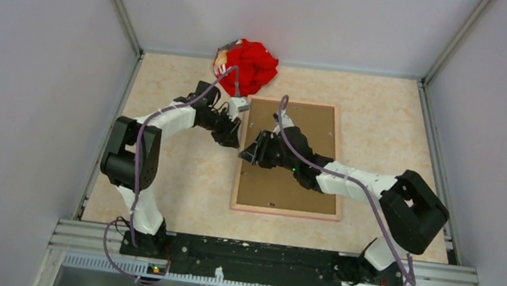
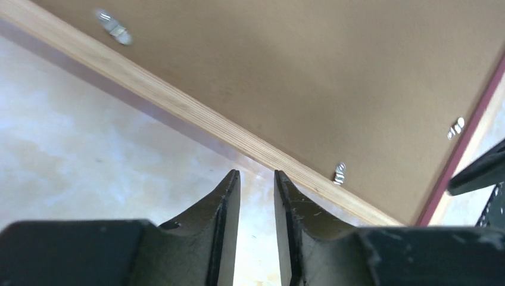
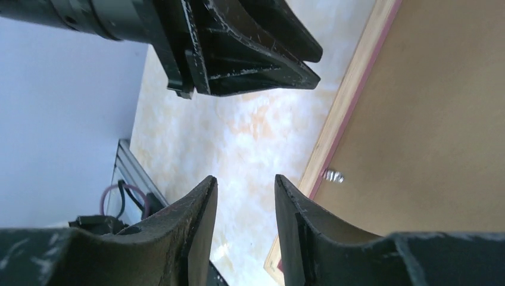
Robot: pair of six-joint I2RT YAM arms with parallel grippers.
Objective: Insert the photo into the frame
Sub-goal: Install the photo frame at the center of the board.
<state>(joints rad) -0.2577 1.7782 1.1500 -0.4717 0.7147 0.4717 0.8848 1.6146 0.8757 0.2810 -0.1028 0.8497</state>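
Observation:
The frame (image 1: 287, 191) lies back side up on the table, with its light wood rim (image 2: 178, 104) around the brown hardboard backing (image 2: 309, 71). Small metal tabs (image 2: 339, 173) sit along the backing's edge. The photo is not in view. My left gripper (image 1: 237, 123) hovers at the frame's left rim near the middle of its length, its jaws slightly apart and empty (image 2: 257, 174). My right gripper (image 1: 246, 153) is just nearer along the same rim, its jaws apart and empty (image 3: 245, 177). The right wrist view shows the rim (image 3: 345, 107) and the left gripper's fingers (image 3: 256, 47).
A red cloth bundle (image 1: 249, 66) lies at the back of the table, just beyond the frame's far left corner. Grey walls close in the left, right and back sides. The arms' base rail (image 1: 258, 257) runs along the near edge.

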